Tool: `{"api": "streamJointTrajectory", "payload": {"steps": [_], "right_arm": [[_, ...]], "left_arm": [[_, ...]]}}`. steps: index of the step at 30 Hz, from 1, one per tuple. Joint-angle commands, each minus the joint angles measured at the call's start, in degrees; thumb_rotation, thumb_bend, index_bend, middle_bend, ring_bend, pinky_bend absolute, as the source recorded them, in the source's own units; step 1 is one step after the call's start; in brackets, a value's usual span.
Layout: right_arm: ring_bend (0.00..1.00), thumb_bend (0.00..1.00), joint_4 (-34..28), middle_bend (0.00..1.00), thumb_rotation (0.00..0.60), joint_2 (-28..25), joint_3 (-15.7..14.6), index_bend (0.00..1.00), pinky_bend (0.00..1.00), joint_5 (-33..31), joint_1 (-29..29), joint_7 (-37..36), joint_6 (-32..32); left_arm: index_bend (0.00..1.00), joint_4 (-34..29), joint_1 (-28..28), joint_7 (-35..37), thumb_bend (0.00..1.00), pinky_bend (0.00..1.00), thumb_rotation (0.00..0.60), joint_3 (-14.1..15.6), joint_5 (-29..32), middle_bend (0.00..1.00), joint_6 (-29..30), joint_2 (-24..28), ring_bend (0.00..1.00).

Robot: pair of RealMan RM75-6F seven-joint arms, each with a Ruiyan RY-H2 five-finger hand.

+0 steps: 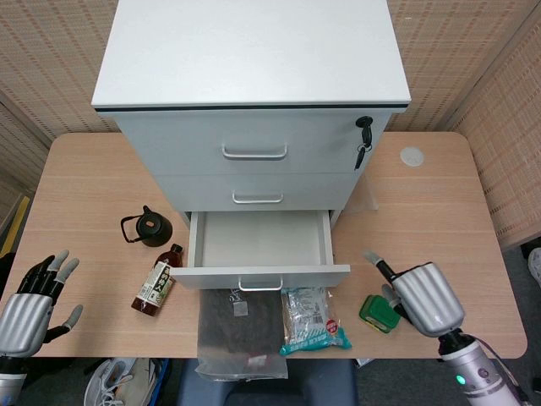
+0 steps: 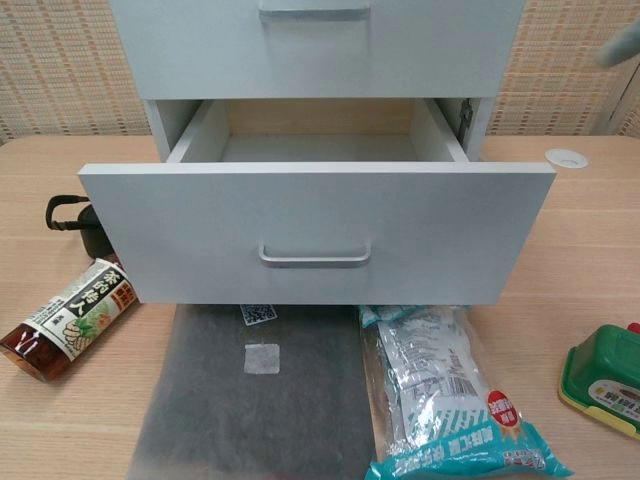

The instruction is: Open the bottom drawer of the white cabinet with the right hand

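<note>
Seen only from the head view: silver left hand [image 1: 24,315] at the near left table edge, dark fingers spread and holding nothing. Farther in, small black kettle-shaped pot [image 1: 150,227] just left of the white cabinet [image 1: 252,76].

Shown in both views: glossy brown sauce bottle [image 1: 157,281] lying on its side on the light wood-grain table [image 1: 80,203]. Bottom drawer [image 2: 315,232] of the smooth white cabinet pulled well out, interior bare, curved metal handle [image 2: 314,256] untouched. Near the drawer front, dark grey flat pouch [image 2: 260,390] with a white QR sticker, partly tucked under the drawer; crinkled clear snack packet [image 2: 445,395] beside it on the right. Green plastic box [image 2: 605,378] farther right.

Head view again, with a fingertip also in the chest view: silver right hand [image 1: 423,298] over the green box, well apart from the drawer, fingers extended, apparently gripping nothing, underside hidden.
</note>
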State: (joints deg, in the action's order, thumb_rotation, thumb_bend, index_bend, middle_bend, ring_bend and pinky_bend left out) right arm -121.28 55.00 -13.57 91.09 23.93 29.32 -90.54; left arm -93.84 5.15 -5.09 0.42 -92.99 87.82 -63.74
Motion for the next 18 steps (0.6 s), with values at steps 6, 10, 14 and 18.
{"api": "streamJointTrajectory", "payload": {"steps": [6, 10, 14, 18], "right_arm": [[0.49, 0.38, 16.3, 0.52, 0.600, -0.6, 0.6, 0.19, 0.64, -3.9, -12.1, -14.5, -7.1], [0.27, 0.29, 21.5, 0.34, 0.600, 1.6, 2.0, 0.17, 0.45, -5.5, -14.9, -17.0, -7.7], [0.21, 0.24, 27.3, 0.29, 0.600, 4.5, 4.1, 0.17, 0.39, -5.1, -17.3, -20.5, -9.3], [0.21, 0.22, 29.9, 0.29, 0.600, 5.7, 5.2, 0.17, 0.37, -4.7, -18.2, -24.0, -8.2]], "left_arm": [[0.09, 0.2, 0.1, -0.2, 0.32, 0.11, 0.600, -0.3, -0.3, 0.00, 0.4, -0.8, 0.03], [0.09, 0.4, 0.0, -0.7, 0.32, 0.11, 0.600, -0.3, -0.4, 0.00, 0.6, -1.4, 0.03], [0.09, 0.6, -0.1, -1.0, 0.32, 0.11, 0.600, -0.5, -0.8, 0.00, 1.1, -2.1, 0.03], [0.09, 0.5, -0.1, -1.5, 0.32, 0.11, 0.600, -0.3, -0.9, 0.00, 1.0, -2.3, 0.03]]}}
